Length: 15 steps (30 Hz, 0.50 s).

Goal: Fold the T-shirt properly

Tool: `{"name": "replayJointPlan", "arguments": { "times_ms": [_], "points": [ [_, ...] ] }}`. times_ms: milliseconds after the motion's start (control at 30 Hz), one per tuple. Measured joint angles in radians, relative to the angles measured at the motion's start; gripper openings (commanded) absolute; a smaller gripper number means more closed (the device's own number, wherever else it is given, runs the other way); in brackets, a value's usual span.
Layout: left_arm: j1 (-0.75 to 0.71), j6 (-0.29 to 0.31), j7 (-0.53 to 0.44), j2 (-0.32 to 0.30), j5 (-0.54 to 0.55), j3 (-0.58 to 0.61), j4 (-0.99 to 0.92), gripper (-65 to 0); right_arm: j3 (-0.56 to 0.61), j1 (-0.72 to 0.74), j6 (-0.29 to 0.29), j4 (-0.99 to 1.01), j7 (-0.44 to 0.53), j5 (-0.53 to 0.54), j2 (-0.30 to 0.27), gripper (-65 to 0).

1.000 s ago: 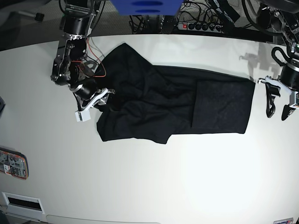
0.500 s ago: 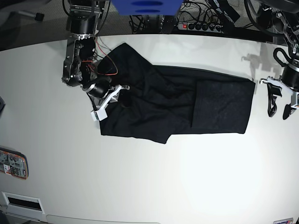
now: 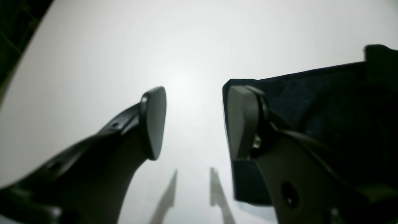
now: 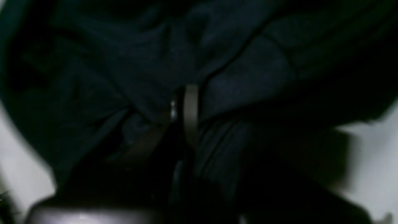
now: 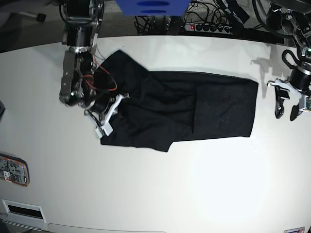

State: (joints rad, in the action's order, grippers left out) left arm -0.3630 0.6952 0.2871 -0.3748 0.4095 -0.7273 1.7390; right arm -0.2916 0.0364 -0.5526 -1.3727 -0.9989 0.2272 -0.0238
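The black T-shirt lies spread across the middle of the white table, with a folded panel on its right part and bunched folds at its left. My right gripper sits at the shirt's left edge, shut on a pinch of the fabric. In the right wrist view its pads meet, with dark T-shirt cloth gathered around them. My left gripper hangs open above bare table just past the shirt's right edge. In the left wrist view the left gripper holds nothing, and the T-shirt lies behind its right finger.
A power strip and cables lie beyond the table's far edge, beside a blue object. A small device rests at the table's left edge, with a white labelled plate at the front left corner.
My right gripper has closed on the shirt's left edge. The whole shirt has slid a little to the left with it. The left arm has hardly moved.
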Motion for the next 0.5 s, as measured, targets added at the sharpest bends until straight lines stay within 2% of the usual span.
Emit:
{"name": "replayJointPlan", "arguments": {
  "times_ms": [167, 200, 300, 400, 500],
  "points": [
    [0.014, 0.008, -0.007, 0.018, 0.005, 0.058, -0.010, -34.1, -0.005, -0.005, -0.018, -0.038, 0.034, -0.157, 0.002, -65.0],
    [0.014, -0.007, -0.002, 0.021, -0.002, 0.078, -0.011, -34.1, -0.005, 0.010, -0.023, -0.040, 0.033, -0.206, 0.003, -65.0],
    [0.016, 0.003, 0.001, 0.023, -0.068, 0.161, -0.012, -34.1, -0.003, 0.056, 0.000, -0.040, 0.019, -0.383, 0.006, -65.0],
    [0.020, 0.000, -0.008, 0.020, -0.141, 0.269, -0.052, -34.0, -0.004, 0.067, 0.007, -0.052, 0.020, -0.458, -0.005, -65.0],
    [0.024, 0.008, 0.010, 0.028, -0.174, 0.366, -0.102, -34.0, 0.005, 0.077, 0.007, -0.083, -0.029, -0.497, -0.002, -65.0]
  ]
}}
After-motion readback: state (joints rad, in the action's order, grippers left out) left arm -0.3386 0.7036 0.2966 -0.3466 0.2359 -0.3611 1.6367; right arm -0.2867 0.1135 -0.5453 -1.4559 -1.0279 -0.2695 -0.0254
